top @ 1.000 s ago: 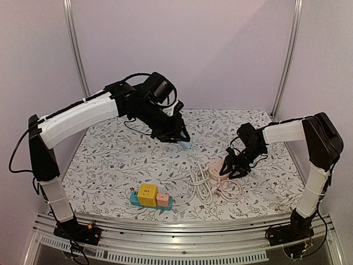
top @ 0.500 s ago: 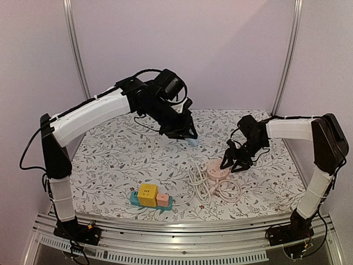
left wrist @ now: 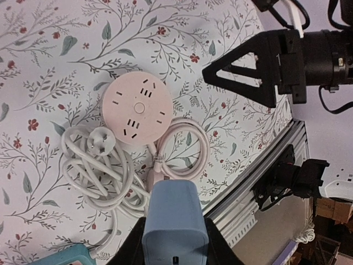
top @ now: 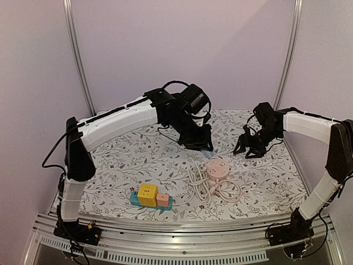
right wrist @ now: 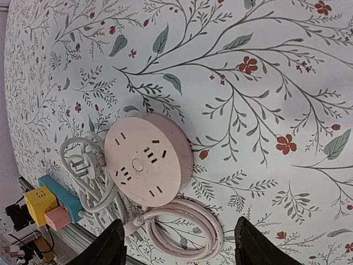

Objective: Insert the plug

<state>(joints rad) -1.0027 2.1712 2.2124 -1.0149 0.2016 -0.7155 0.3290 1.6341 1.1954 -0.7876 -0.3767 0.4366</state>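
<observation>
A light-blue plug (left wrist: pixel 175 212) sits clamped between the jaws of my left gripper (left wrist: pixel 175 251), which is shut on it. It hangs above the table just beside the round pink socket hub (left wrist: pixel 139 110), close to the hub's rear left edge (top: pixel 217 169) in the top view. The plug's prongs are hidden. My right gripper (top: pixel 248 150) hovers to the right of the hub, open and empty. In the right wrist view its gripper (right wrist: pixel 181 245) frames the pink cord, with the hub (right wrist: pixel 148 160) ahead of it.
A coiled white cable (top: pixel 199 182) with its plug head (left wrist: pixel 102 141) lies left of the hub. The hub's pink cord (left wrist: pixel 185 152) loops in front. A teal strip with yellow and pink cubes (top: pixel 150 197) lies near the front edge.
My left arm has carried the blue plug to the right and down toward the hub. My right gripper has drawn back from the hub to the right and opened wider.
</observation>
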